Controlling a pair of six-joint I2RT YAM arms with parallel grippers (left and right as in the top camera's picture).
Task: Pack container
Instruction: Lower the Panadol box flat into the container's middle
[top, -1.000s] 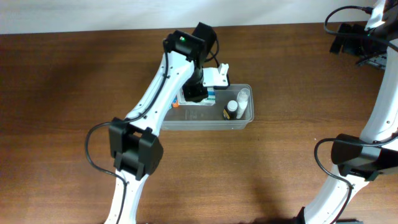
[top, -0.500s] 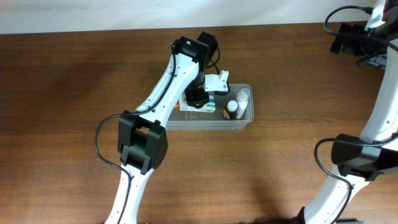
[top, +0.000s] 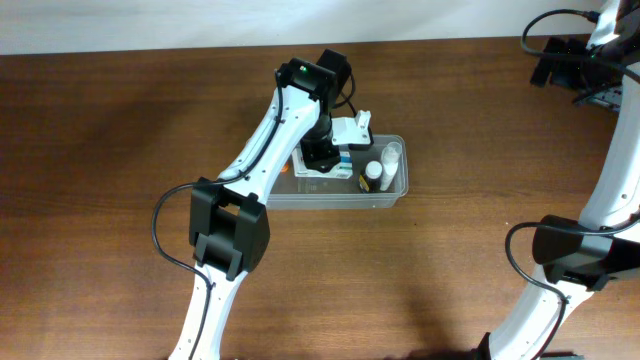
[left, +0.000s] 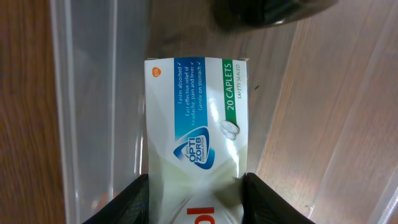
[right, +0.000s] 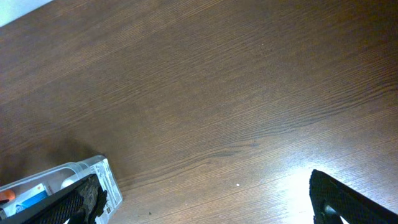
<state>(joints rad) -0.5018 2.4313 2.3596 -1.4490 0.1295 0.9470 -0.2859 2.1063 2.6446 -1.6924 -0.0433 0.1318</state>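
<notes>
Gripping a caplet box (left: 193, 106) across its width, the left gripper (left: 194, 202) is clenched on the box's near end, printed face toward the wrist camera; that hold leaves the far end free to go down first. On the overhead view the container (top: 335, 197) sits near the middle of the table (top: 120, 150), long axis running 9 to 3 o'clock; a dark bottle (top: 372, 177) and a white bottle (top: 391, 153) stand crowded at its 3 o'clock end, probably so the flat box gets the open floor toward 9 o'clock. Whether the box already rests on that floor cannot be told. In the left wrist view the container's clear wall runs just beside the box's 9 o'clock edge, so room there is tight; the 3 o'clock side looks freer. The right gripper (right: 214, 199), fingers spread and empty, hangs well apart toward 2 o'clock, out of the way.
</notes>
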